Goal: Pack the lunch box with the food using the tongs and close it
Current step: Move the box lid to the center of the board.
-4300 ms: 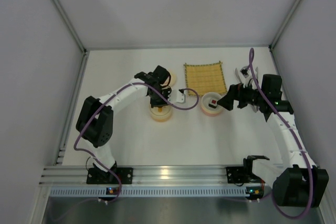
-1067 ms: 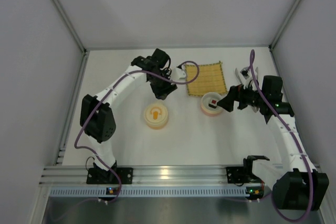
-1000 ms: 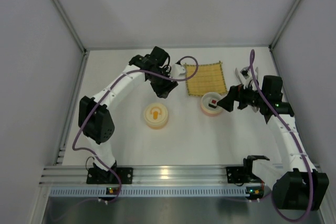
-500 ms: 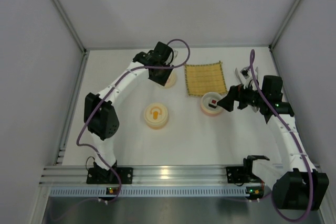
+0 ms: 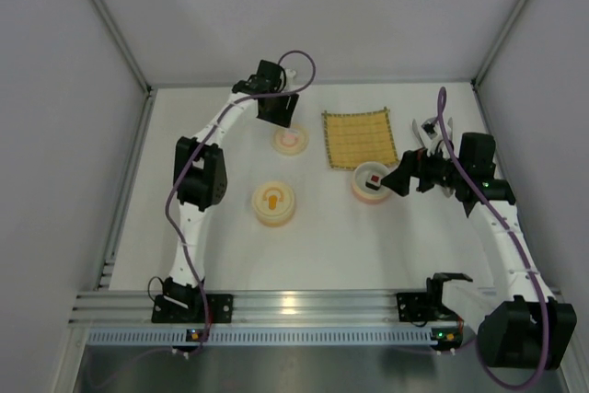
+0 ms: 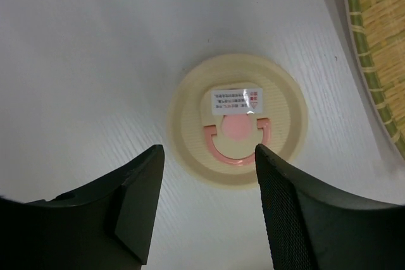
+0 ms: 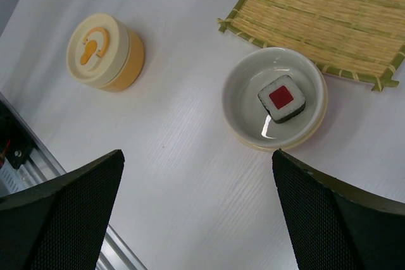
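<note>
A black-and-white food piece with a red top lies in the open cream lunch box bowl, also seen from above. The bowl's cream lid with a pink ring lies flat on the table left of the mat. My left gripper hovers open just off the lid, holding nothing; from above it is at the far side. The right gripper stands wide open and empty beside the bowl. The tongs show partly beneath the right gripper, right of the mat.
A closed cream and orange round container stands mid-table, also in the right wrist view. The yellow woven mat lies behind the bowl. Grey walls enclose the table on three sides, and a metal rail runs along the near edge.
My left gripper travelled from the table's middle to the far side, and its jaws widened. The right arm has not moved.
</note>
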Robot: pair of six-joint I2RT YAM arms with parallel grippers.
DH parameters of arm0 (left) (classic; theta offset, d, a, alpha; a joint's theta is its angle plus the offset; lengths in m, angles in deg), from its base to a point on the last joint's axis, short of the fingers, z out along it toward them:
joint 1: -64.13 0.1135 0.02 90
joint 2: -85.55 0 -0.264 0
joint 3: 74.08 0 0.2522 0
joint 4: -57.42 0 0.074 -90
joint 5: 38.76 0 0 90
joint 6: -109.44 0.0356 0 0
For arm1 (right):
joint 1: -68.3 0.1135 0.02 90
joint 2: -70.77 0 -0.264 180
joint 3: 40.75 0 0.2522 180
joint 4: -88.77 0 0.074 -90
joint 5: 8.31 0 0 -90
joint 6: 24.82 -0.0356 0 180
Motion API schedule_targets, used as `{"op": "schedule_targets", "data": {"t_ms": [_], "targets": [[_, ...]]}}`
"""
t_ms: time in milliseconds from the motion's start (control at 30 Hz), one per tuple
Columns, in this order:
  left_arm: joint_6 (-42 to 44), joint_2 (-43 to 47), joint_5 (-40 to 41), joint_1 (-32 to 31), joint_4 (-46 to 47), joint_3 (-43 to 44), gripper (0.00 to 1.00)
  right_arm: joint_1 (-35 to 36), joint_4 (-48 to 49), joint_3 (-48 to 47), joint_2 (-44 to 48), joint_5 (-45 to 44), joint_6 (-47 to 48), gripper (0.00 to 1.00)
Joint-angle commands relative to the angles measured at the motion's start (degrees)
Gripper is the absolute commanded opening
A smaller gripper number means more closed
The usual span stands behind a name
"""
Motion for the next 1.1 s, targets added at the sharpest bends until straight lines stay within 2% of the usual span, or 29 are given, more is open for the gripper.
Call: {"op": "schedule_targets", "data": {"t_ms": [0,33,167,300,467,633,867,1067], "targets": [[6.1,-0.6,-14.6,4.9,7.8,3.1,0.66,-1.1,0.9,-0.3,1.0,-0.1,1.2,0.99],[7.4,-1.1,-18.2,5.9,8.8,3.6,0.67,-1.1,0.9,-0.3,1.0,0.0,1.3,0.99],[13.7,-3.8,-21.6,6.8,7.9,6.9,0.65,-1.1,0.9,-0.4,0.5,0.0,1.2,0.99],[15.1,-6.7,-23.3,7.6,6.9,7.4,0.56,-1.1,0.7,-0.9,-0.3,0.0,1.1,0.99],[17.0,-9.0,-24.1,8.0,4.7,7.2,0.51,-1.1,0.6,-1.0,-0.4,-0.1,1.1,0.99],[17.6,-10.7,-21.3,7.9,5.2,7.4,0.5,-1.1,0.4,-1.2,-0.4,-0.1,1.1,0.99],[18.7,-11.3,-17.9,8.0,3.9,6.7,0.42,-1.1,0.2,-1.2,-0.3,-0.1,1.1,0.99],[22.2,-8.5,-19.9,7.9,-0.6,1.5,0.22,-1.1,-0.1,-1.4,0.2,0.1,1.2,0.99]]}}
